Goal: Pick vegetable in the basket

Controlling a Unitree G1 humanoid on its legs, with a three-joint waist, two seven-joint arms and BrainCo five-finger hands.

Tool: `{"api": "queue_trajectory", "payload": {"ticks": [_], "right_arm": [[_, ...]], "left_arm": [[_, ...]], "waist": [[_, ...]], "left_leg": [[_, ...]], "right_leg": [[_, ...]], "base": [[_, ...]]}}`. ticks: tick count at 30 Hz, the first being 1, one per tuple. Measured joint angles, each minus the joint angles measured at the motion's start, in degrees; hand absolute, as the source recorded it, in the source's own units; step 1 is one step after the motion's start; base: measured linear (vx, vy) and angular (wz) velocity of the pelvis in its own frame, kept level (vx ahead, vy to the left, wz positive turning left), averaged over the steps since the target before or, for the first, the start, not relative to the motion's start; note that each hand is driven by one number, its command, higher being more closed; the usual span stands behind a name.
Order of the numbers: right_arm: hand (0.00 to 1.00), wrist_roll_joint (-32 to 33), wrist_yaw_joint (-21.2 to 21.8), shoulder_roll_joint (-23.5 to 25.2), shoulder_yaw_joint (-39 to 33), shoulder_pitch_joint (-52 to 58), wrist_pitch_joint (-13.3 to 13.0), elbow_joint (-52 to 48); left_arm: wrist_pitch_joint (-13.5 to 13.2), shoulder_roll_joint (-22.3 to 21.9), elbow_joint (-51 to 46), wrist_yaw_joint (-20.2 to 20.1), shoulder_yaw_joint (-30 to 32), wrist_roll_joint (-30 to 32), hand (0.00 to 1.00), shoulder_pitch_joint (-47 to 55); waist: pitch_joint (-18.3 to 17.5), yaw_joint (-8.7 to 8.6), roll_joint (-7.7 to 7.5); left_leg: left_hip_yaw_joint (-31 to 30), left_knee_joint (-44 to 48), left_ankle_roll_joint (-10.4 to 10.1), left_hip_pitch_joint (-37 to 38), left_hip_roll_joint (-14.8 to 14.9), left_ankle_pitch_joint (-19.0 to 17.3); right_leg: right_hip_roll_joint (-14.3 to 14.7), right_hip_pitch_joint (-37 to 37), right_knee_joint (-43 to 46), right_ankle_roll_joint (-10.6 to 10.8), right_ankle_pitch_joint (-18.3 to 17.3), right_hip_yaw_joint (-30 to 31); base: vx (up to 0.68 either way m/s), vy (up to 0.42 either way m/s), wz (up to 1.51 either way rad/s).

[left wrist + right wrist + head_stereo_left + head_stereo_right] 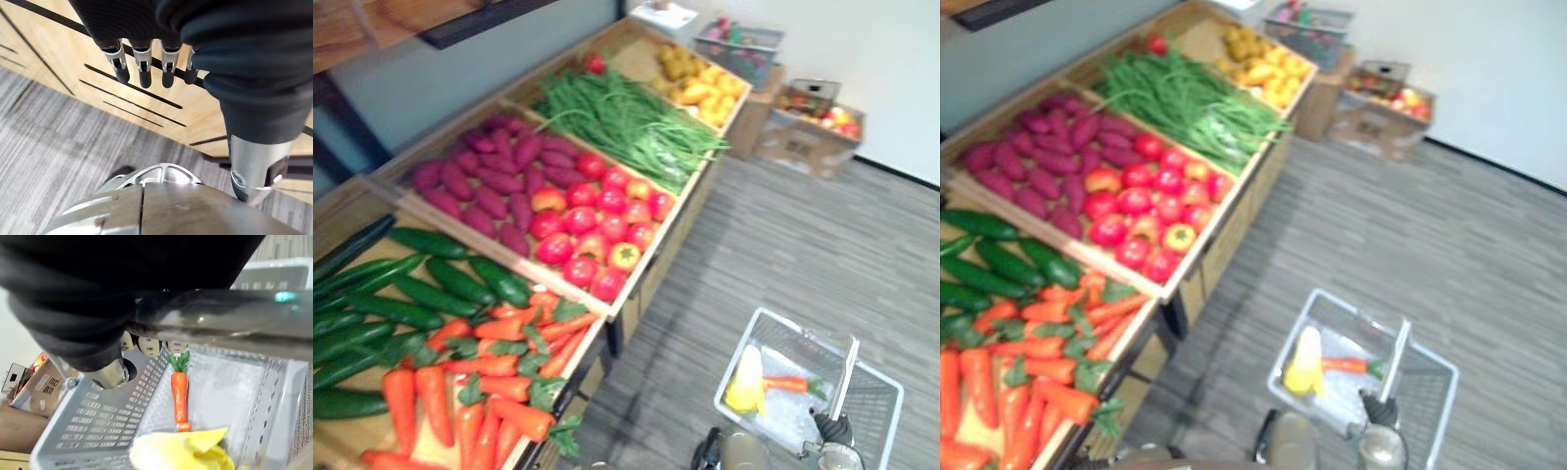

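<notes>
A grey plastic basket [783, 331] hangs low over the floor to the right of the wooden produce stand [641, 269]. Inside it lie a small carrot [180, 399] and a white and yellow Chinese cabbage [746, 382]. My right hand [832, 429] is curled round the basket's upright handle [234, 318]. My left hand [142, 68] hangs beside the stand's wooden side panel [58, 44], its fingers straight and holding nothing. On the stand lie cucumbers [431, 284], carrots [489, 382], tomatoes [592, 220], purple sweet potatoes [489, 176], green beans [626, 117] and yellow vegetables [705, 83].
A cardboard box [813, 132] with produce stands on the floor at the far end by the white wall. Another grey basket [739, 39] sits behind the stand's far end. Grey carpet [783, 245] stretches to the right of the stand.
</notes>
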Motion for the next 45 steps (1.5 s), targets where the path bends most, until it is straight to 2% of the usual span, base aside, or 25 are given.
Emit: {"api": "queue_trajectory", "payload": {"ticks": [1, 2, 3, 5, 6, 8, 9, 10, 12, 15, 18, 20, 22, 24, 26, 27, 29, 31, 32, 36, 38, 39, 40, 42, 45], "right_arm": [[1.0, -0.04, 0.01, -0.03, -0.01, -0.14, 0.02, 0.21], [1.0, -0.05, 0.12, 0.17, 0.35, -1.19, 0.11, 0.65], [1.0, -0.19, 0.35, 0.09, 0.54, -1.17, 0.22, 1.68], [1.0, -0.2, 0.53, 0.12, 0.85, -1.86, 0.58, 2.25], [1.0, -0.2, 0.65, -0.57, 0.93, -1.87, 0.75, 1.99], [1.0, -0.31, 0.86, -1.04, 1.86, -2.03, 0.87, 1.94], [1.0, -0.51, 0.89, -1.14, 3.25, -1.7, 0.97, 1.97], [1.0, -0.88, 0.86, -1.33, 3.91, -1.56, 1.13, 2.26], [1.0, -1.12, 0.86, -1.25, 5.28, -0.64, 1.32, 2.36], [1.0, -1.14, 0.73, -0.91, 5.99, 1.88, 1.26, 2.25], [1.0, -2.09, 0.82, -1.16, 6.07, 3.99, 1.01, 1.41], [1.0, -2.12, 0.91, -1.41, 5.76, 4.1, 0.89, 1.29], [1.0, -2.11, 0.95, -2.33, 5.77, 3.77, 0.74, 1.3], [1.0, -2.11, 0.96, -3.14, 6.01, 2.75, 0.62, 1.53], [1.0, -2.1, 0.96, -3.32, 6.0, 2.49, 0.54, 1.53], [1.0, -2.07, 0.97, -3.61, 5.89, 2.69, 0.53, 1.54], [1.0, -1.93, 0.99, -3.41, 4.86, 3.32, 0.57, 1.63], [1.0, -1.81, 0.96, -2.97, 4.44, 3.32, 0.61, 1.6], [1.0, -1.51, 0.86, -3.03, 3.78, 3.35, 0.62, 1.61], [1.0, -1.42, 0.9, -3.07, 2.73, 3.07, 0.64, 1.74], [1.0, -1.45, 1.19, -2.95, 2.78, 1.65, 0.64, 1.81], [1.0, -1.44, 1.17, -2.97, 2.82, 0.39, 0.61, 1.73], [1.0, -1.44, 1.12, -2.96, 2.95, -0.21, 0.57, 1.68], [1.0, -1.44, 0.83, -2.47, 3.28, -1.25, -0.09, 1.51], [1.0, -1.47, 0.75, -2.05, 4.51, -0.68, -0.55, 0.93]], "left_arm": [[-0.02, -0.41, -0.19, -0.28, -0.1, 0.16, 0.0, -0.03], [-0.6, -1.26, -0.83, -0.6, -0.04, 0.48, 0.0, 0.25], [-0.9, -0.53, -1.29, -0.79, -0.06, 0.54, 0.0, 0.27], [-0.65, -0.04, -1.32, -0.79, 0.16, 0.54, 0.0, 0.67], [-0.58, -0.98, -1.28, -0.9, 0.64, 0.55, 0.0, 0.8], [-0.62, -2.05, -1.79, -0.91, 1.11, 0.67, 0.0, 1.26], [-0.67, -2.07, -1.97, -0.91, 1.01, 0.86, 0.0, 1.1], [-0.62, -2.37, -1.92, -0.91, 0.95, 1.14, 0.0, 0.83], [-0.64, -2.32, -1.99, -0.88, 0.17, 1.76, 0.0, 0.55], [-0.63, -1.91, -1.96, -0.78, -0.49, 1.8, 0.0, 0.43], [-0.6, -1.94, -1.69, -0.68, -0.87, 2.25, 0.0, 0.2], [-0.67, -1.97, -1.87, -0.53, -1.69, 2.37, 0.0, 0.16], [-1.04, -2.0, -1.81, -0.14, -2.27, 2.66, 0.0, 0.42], [-1.32, -2.43, -1.82, 0.79, -2.32, 2.68, 0.0, 1.61], [-1.82, -2.76, -1.72, 1.03, -2.31, 2.69, 0.0, 2.05], [-1.89, -3.15, -1.69, 1.03, -2.36, 2.7, 0.0, 2.09], [-1.88, -3.62, -1.46, 1.01, -2.34, 2.74, 0.0, 1.89], [-1.86, -2.83, -1.03, 1.02, -2.52, 2.75, 0.0, 0.99], [-1.79, -2.33, -0.15, 1.07, -2.95, 2.86, 0.0, 0.58], [-2.07, -2.12, -0.08, 0.49, -3.51, 2.82, 0.0, 0.35], [-2.22, -2.01, -0.04, 0.23, -3.59, 2.83, 0.0, 0.05], [-2.2, -1.75, -0.01, 0.34, -4.21, 2.81, 0.0, 0.04], [-2.19, -1.6, 0.01, 0.52, -4.54, 2.81, 0.0, 0.05], [-2.09, -0.79, 0.12, 1.16, -4.7, 2.85, 0.0, 0.21], [-1.82, -0.8, 0.39, 1.18, -4.43, 4.04, 0.0, 0.61]], "waist": [[-0.42, -0.04, 0.94], [-0.95, 0.12, 0.84], [-1.16, -0.28, -0.09], [-1.82, 0.26, -1.4], [-2.26, 1.01, 0.11], [-3.03, 1.04, 1.53], [-3.05, 0.97, 1.41], [-3.17, 0.89, 2.14], [-3.23, 0.9, 2.01], [-3.2, 0.82, 2.21], [-3.02, 0.68, 2.6], [-2.39, 0.98, 2.82], [-2.37, 1.02, 2.78], [-2.32, 1.45, 2.83], [-2.22, 1.71, 3.47], [-2.23, 1.95, 4.49], [-2.82, 1.89, 5.92], [-1.95, 2.0, 4.34], [-2.09, 1.98, 4.08], [-2.29, 2.37, 4.33], [-2.19, 2.75, 4.19], [-1.95, 2.82, 3.96], [-1.59, 2.89, 3.66], [0.0, 2.99, 2.54], [0.18, 2.49, 2.25]], "left_leg": [[0.28, -2.29, -0.25, 0.53, 0.27, 0.58], [3.68, -5.43, -0.54, 1.25, -0.23, 2.68], [6.3, -4.85, -0.51, 1.33, -1.43, 2.72], [10.59, -2.31, -0.46, 1.38, -1.39, 2.31], [12.61, -2.74, -0.67, 1.42, -0.92, 2.52], [15.44, -4.18, -1.49, 1.22, -0.31, 3.84], [17.07, -3.63, -1.7, 0.44, -0.16, 4.38], [17.62, -2.75, -1.68, -0.39, 0.9, 4.86], [18.45, 0.73, -1.57, -1.5, 2.57, 6.31], [18.34, 8.89, -1.61, -1.45, 7.17, 6.38], [17.23, 16.61, -1.65, -1.59, 11.78, 6.44], [12.35, 19.52, -1.98, -2.3, 12.27, 7.57], [-1.56, 17.72, -3.23, -4.66, 7.27, 6.73], [-16.46, 11.37, -4.41, -5.53, 0.13, 5.86], [-23.35, 5.04, -4.67, -5.42, -2.08, 5.87], [-26.03, 0.34, -4.63, -4.93, -2.32, 6.17], [-26.16, -4.67, -4.16, -3.24, -2.55, 3.33], [-25.57, -5.6, -3.52, -3.64, -4.62, 3.57], [-25.7, -6.48, -3.14, -3.53, -5.91, 3.76], [-25.63, -7.36, -1.71, -2.52, -8.1, 3.2], [-24.98, -6.82, -1.19, -2.49, -8.0, 2.77], [-24.03, -6.58, -1.19, -2.06, -7.83, 2.78], [-23.6, -6.52, -1.19, -1.41, -7.84, 2.78], [-22.49, -6.47, -1.14, 2.25, -7.95, 2.53], [-23.02, -6.73, -0.45, 3.72, -6.79, 0.59]], "right_leg": [[2.48, 1.64, -5.5, 0.0, 0.19, -0.05], [0.8, 2.55, -2.18, 0.41, -4.7, -1.29], [-2.87, 3.97, 2.07, 2.43, -7.55, -2.23], [-4.75, 4.7, 0.49, 3.86, -8.99, -3.24], [-1.39, 5.48, -5.38, 3.58, -9.12, -3.61], [3.16, 7.89, -16.97, 3.61, -9.11, -2.31], [5.11, 8.76, -23.21, 3.85, -8.76, -0.85], [6.83, 8.81, -26.83, 3.43, -6.23, 0.25], [8.26, 9.95, -32.44, 2.84, -3.29, 1.61], [10.37, 13.89, -37.85, 1.86, -0.73, 2.71], [12.24, 16.09, -39.51, 1.4, -0.27, 3.81], [12.33, 17.23, -39.42, 1.12, -0.11, 5.93], [10.81, 17.46, -39.04, 1.52, -0.53, 8.46], [9.66, 16.34, -39.24, 2.04, -0.24, 13.0], [10.24, 15.25, -39.31, 2.73, 0.21, 15.59], [11.12, 14.5, -39.41, 3.58, 0.83, 16.28], [11.67, 14.62, -41.5, 5.08, 2.41, 17.01], [9.65, 13.84, -41.84, 5.98, 4.23, 16.9], [8.55, 13.59, -41.63, 6.2, 4.51, 16.84], [6.67, 13.57, -41.52, 6.99, 4.83, 17.03], [6.33, 10.99, -36.18, 7.54, 2.39, 17.59], [5.83, 7.14, -27.99, 7.07, -0.54, 18.17], [5.59, 4.99, -22.93, 6.77, -1.88, 18.65], [4.09, -0.2, -6.27, 6.29, -2.95, 19.2], [2.86, -2.22, -0.78, 6.42, -4.16, 18.85]], "base": [[-0.12, -0.049, -1.14], [-0.13, -0.106, -1.08], [-0.1, -0.101, -1.04], [-0.09, -0.14, -1.26], [-0.12, -0.187, -1.44], [-0.12, -0.21, -1.2], [-0.14, -0.25, -1.05], [-0.12, -0.181, -0.75], [-0.14, -0.117, -0.51], [-0.11, -0.075, -0.28], [-0.06, -0.063, -0.21], [-0.02, -0.018, -0.38], [-0.02, 0.034, -0.64], [-0.06, 0.095, -0.98], [-0.04, 0.158, -0.92], [0.0, 0.177, -0.8], [0.05, 0.191, -0.38], [0.04, 0.204, -0.08], [0.05, 0.221, 0.07], [0.1, 0.146, 0.01], [0.08, 0.097, -0.19], [0.05, 0.052, -0.26], [0.05, 0.052, -0.36], [0.01, 0.031, -0.22], [0.05, -0.024, 0.08]]}}
